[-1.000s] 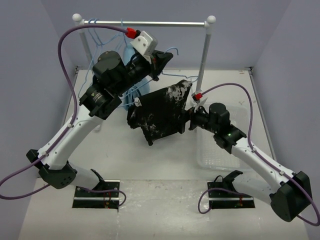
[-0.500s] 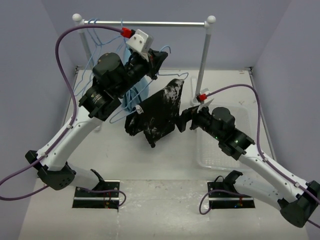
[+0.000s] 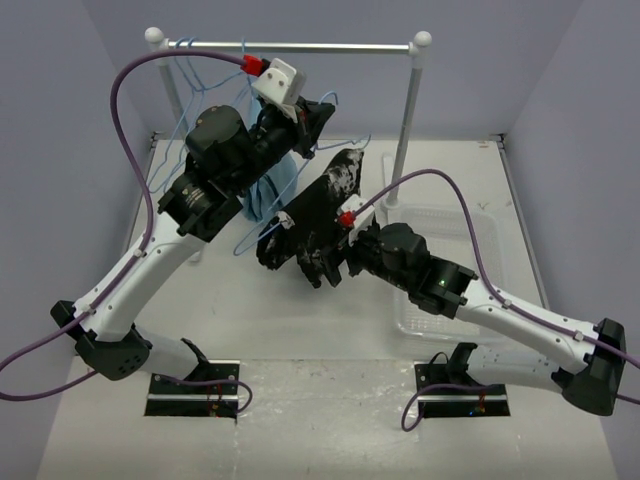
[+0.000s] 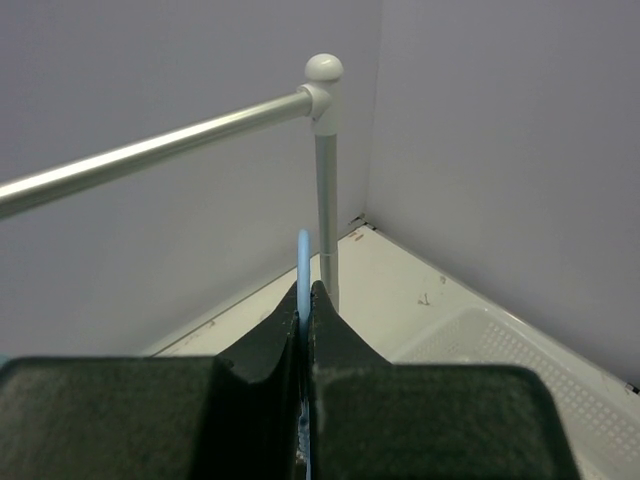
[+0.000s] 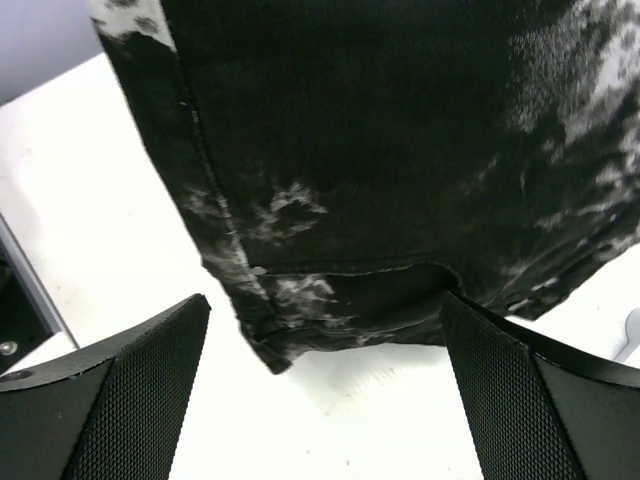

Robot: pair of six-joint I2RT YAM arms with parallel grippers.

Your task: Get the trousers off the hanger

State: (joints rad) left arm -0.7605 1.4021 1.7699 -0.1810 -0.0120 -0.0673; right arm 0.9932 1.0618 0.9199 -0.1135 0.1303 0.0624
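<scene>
Hanging mid-frame on the hanger (image 4: 303, 262), the trousers (image 3: 318, 215) sag; left jaws clamp the hanger's wire, right jaws gape at the hem.

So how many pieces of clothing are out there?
2: the black speckled trousers hang in the middle; a light-blue cloth hangs just left of them, partly behind the left arm, which could be hiding more.

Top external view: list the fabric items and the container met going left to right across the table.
light-blue cloth → trousers → clear tray
</scene>
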